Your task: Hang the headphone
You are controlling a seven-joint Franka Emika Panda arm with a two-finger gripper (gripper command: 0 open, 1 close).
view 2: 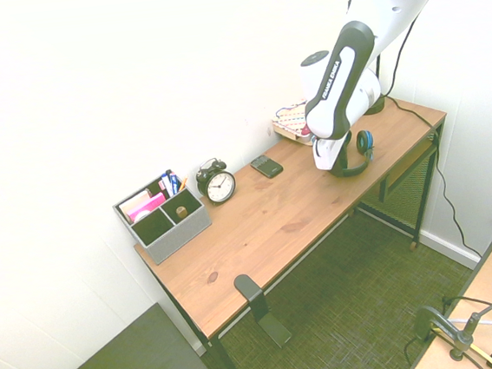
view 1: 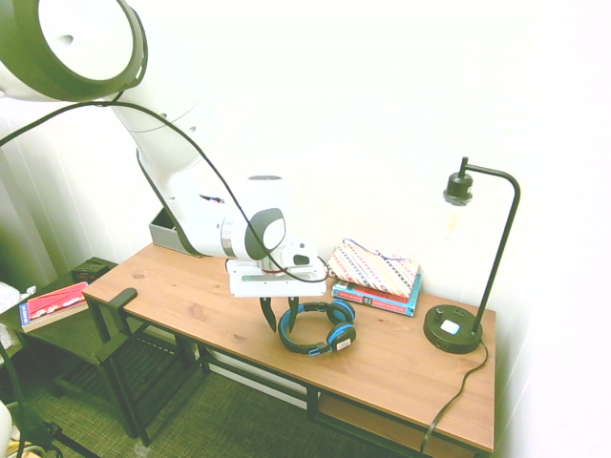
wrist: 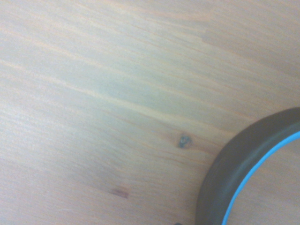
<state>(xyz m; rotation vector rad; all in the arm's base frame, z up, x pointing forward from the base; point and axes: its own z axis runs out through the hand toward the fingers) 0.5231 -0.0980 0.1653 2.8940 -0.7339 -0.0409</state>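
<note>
Desk bears the headphone; gripper, fingers part-open astride its headband directly beneath, grips nothing yet: should close squarely before lifting.

Both exterior views look down from high, opposite ends of the surface, sharing its top. The wrist view looks straight down, very close, slightly blurred.

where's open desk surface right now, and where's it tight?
Free: the desk between the alarm clock and the tool, plus its front edge; also between headphone and lamp base. Tight: back edge with organizer, phone, books.
</note>
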